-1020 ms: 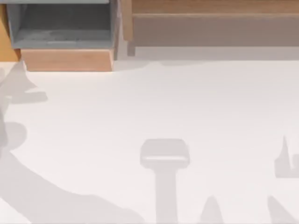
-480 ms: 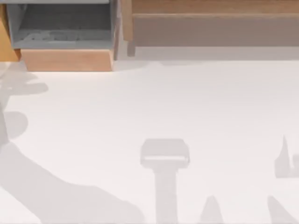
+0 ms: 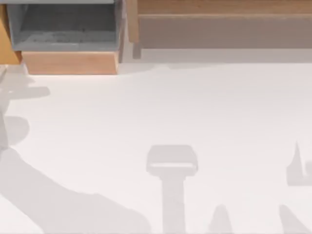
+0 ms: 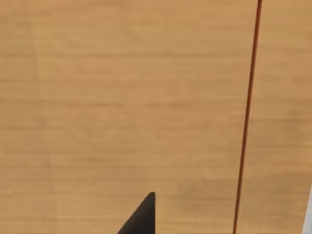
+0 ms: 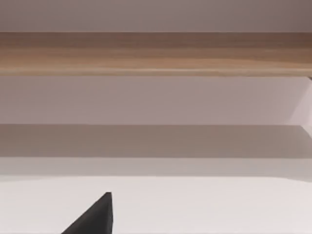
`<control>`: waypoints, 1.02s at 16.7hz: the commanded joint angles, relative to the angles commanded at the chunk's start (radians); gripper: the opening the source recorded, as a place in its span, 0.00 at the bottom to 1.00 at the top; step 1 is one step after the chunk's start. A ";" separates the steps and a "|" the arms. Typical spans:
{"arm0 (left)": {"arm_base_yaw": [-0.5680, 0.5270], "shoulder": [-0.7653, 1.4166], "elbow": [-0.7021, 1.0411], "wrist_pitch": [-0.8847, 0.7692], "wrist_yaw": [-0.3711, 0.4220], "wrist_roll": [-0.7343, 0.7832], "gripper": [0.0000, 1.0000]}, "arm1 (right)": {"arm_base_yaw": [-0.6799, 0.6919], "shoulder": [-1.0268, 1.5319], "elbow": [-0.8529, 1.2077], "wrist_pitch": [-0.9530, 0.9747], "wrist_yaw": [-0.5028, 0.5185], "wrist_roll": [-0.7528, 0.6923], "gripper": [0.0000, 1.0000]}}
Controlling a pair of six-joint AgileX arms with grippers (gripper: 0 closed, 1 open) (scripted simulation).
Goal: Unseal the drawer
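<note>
**Grey open-fronted compartment stands at the table's far left**

Overhead, an open-fronted compartment sits at the far left of the white table [image 3: 195,112]; its grey inside opens toward the front, and its wooden front panel [image 3: 69,63] lies along the near edge; the cabinet's long wooden body runs rightward along the back of the table; grey shadows of the arms fall across the near half of the tabletop and along its left side.

In the left wrist view, a wooden surface [image 4: 122,97] lies very close before the camera, crossed by a thin dark red seam [image 4: 247,117]; a dark fingertip [image 4: 144,219] of the left gripper juts in at the edge; whether its pincer is apart or together cannot be told.

In the right wrist view, the cabinet's wooden band [image 5: 156,53] runs across above the white tabletop [image 5: 195,204]; one dark fingertip [image 5: 95,217] of the right gripper shows, and its pincer's state cannot be told either.
</note>
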 joint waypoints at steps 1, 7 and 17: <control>0.000 0.000 0.000 0.000 0.000 0.000 0.47 | 0.000 0.000 0.000 0.000 0.000 0.000 1.00; 0.000 0.000 0.000 0.000 0.000 0.000 0.02 | 0.000 0.000 0.000 0.000 0.000 0.000 1.00; 0.005 0.007 -0.004 -0.008 0.001 -0.005 0.00 | 0.000 0.000 0.000 0.000 0.000 0.000 1.00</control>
